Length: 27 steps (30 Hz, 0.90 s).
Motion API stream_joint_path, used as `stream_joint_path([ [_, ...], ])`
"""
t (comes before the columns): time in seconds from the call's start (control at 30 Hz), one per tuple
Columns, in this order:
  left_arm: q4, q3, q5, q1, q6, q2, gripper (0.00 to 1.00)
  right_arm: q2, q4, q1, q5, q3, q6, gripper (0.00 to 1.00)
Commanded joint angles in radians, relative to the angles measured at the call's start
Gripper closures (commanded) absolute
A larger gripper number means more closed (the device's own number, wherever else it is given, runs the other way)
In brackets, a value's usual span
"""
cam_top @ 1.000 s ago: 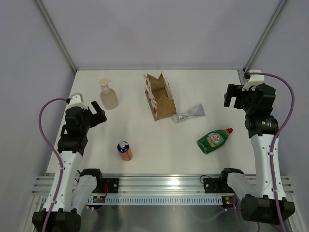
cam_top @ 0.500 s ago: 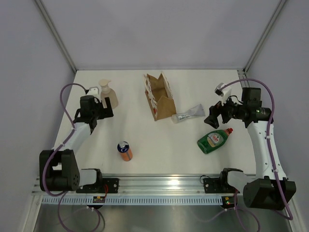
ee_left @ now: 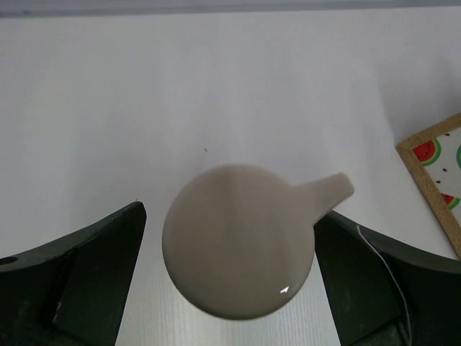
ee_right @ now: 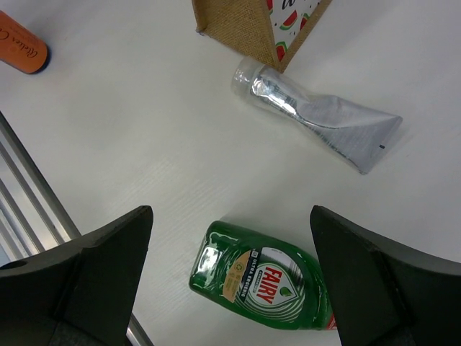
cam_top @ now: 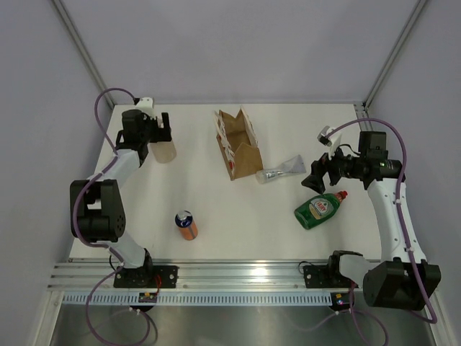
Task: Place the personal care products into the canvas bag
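Note:
The beige pump-top soap bottle [cam_top: 166, 151] stands upright at the far left of the table. My left gripper [cam_top: 158, 132] hangs directly over it, open. In the left wrist view the round pump head [ee_left: 238, 249] sits between the two dark fingers [ee_left: 86, 277] without touching either. The silvery squeeze tube [cam_top: 282, 170] lies flat just right of the canvas bag [cam_top: 238, 144], its cap toward the bag. My right gripper [cam_top: 315, 179] hovers open to the right of the tube [ee_right: 317, 115], empty. The bag's corner [ee_right: 252, 21] shows at the top of the right wrist view.
A green Fairy dish-soap bottle [cam_top: 318, 209] lies on its side below my right gripper [ee_right: 230, 288]. An orange drink can [cam_top: 186, 224] stands at the front left. The bag's printed edge [ee_left: 436, 169] appears right of the pump head. Grey walls bound the table.
My left arm has swung farther away from its base to sit over the soap bottle. The right gripper came down and left towards the tube, then barely moved.

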State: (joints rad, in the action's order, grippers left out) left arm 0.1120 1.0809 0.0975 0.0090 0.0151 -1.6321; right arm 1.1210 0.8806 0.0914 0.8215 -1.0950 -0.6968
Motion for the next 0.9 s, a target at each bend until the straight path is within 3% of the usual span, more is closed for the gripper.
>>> stream_joint_path([
  [0.0, 0.086, 0.073, 0.021, 0.002, -0.073, -0.028, 0.01, 0.02, -0.019, -0.002, 0.024, -0.011, -0.021, 0.0],
  [0.3, 0.155, 0.068, 0.054, -0.001, -0.049, -0.11, 0.07, 0.059, -0.006, -0.001, -0.007, -0.052, -0.024, 0.0],
  [0.4, 0.164, 0.073, 0.053, -0.001, -0.046, -0.118, 0.19, 0.068, 0.001, -0.001, -0.007, -0.062, -0.027, 0.01],
  [0.5, 0.166, 0.083, 0.054, -0.003, -0.046, -0.115, 0.42, 0.072, -0.009, -0.001, -0.002, -0.054, -0.011, 0.0],
  [0.53, 0.161, 0.094, 0.057, -0.001, -0.043, -0.114, 0.58, 0.072, -0.011, -0.001, 0.004, -0.052, -0.006, 0.01],
  [0.63, 0.158, 0.097, 0.085, -0.003, -0.034, -0.095, 0.74, 0.069, -0.011, -0.001, 0.013, -0.045, 0.005, 0.0],
  [0.67, 0.155, 0.099, 0.097, -0.001, -0.023, -0.088, 0.84, 0.066, -0.011, -0.001, 0.014, -0.042, 0.005, 0.0],
  [0.77, 0.127, 0.093, 0.154, -0.001, 0.014, -0.034, 1.0, 0.056, -0.008, -0.001, 0.011, -0.031, 0.006, 0.01],
  [0.87, 0.103, 0.074, 0.192, -0.026, 0.051, 0.041, 1.0, 0.049, -0.006, -0.001, 0.011, -0.025, 0.013, 0.0],
])
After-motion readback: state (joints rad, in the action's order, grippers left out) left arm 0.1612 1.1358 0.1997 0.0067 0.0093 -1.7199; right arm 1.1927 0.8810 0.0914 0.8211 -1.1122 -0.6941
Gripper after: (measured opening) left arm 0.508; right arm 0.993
